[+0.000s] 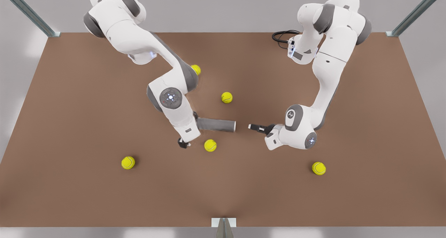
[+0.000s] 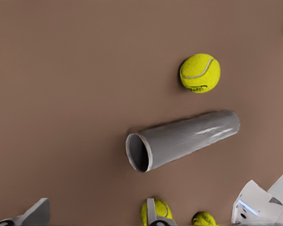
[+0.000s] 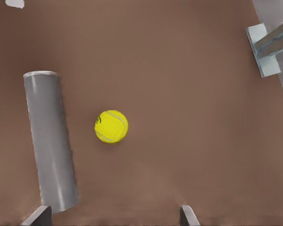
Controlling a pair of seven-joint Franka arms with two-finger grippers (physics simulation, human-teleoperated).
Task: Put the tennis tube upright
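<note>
Tennis tube (image 1: 216, 125) lies flat mid-frame. Left gripper (image 1: 253, 127), fingers apart, faces its open end; right gripper (image 1: 183, 143) (also spread) beside it. Grab near rim, tip slowly.

Simulated robot test cell, bare brown tabletop (image 1: 87, 126) framed by metal struts (image 1: 28, 11), plain grey surround, two white arms mounted at far edge, loose black cable (image 1: 282, 36) coiled beside one base

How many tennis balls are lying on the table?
5 in the front view: behind the left-side arm, above the tennis tube, below it, low left, low right. An arm may hide others.
</note>
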